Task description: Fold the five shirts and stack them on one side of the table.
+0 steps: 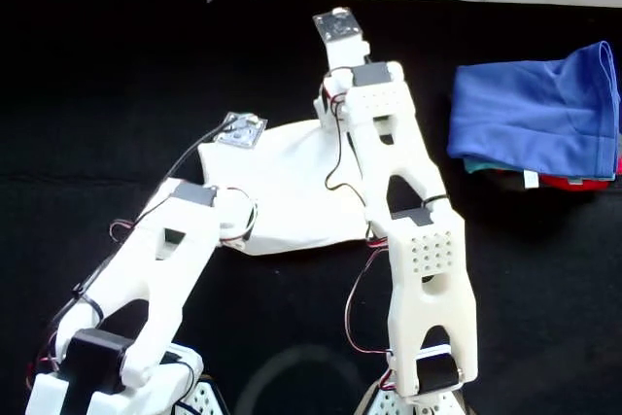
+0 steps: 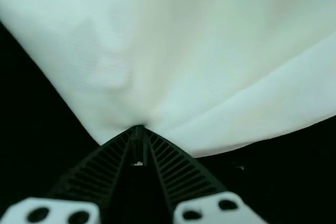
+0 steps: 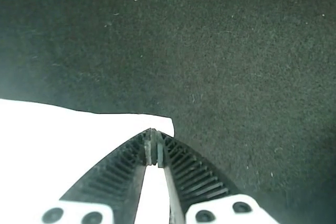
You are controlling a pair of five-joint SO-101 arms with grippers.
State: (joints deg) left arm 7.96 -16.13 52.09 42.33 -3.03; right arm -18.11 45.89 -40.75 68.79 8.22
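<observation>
On the surface between my arms lies the white shirt; left hand and right hand each clench an edge; folding step, I judge; next, open both and let go.

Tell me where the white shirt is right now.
High view: the white shirt lies at the middle of the table, left of the folded stack.

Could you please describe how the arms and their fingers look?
Both the left arm and right arm are white shells with black motors and thin red and black cables; the right has a grid of small holes. Their fingers are black, ribbed wedges.
</observation>
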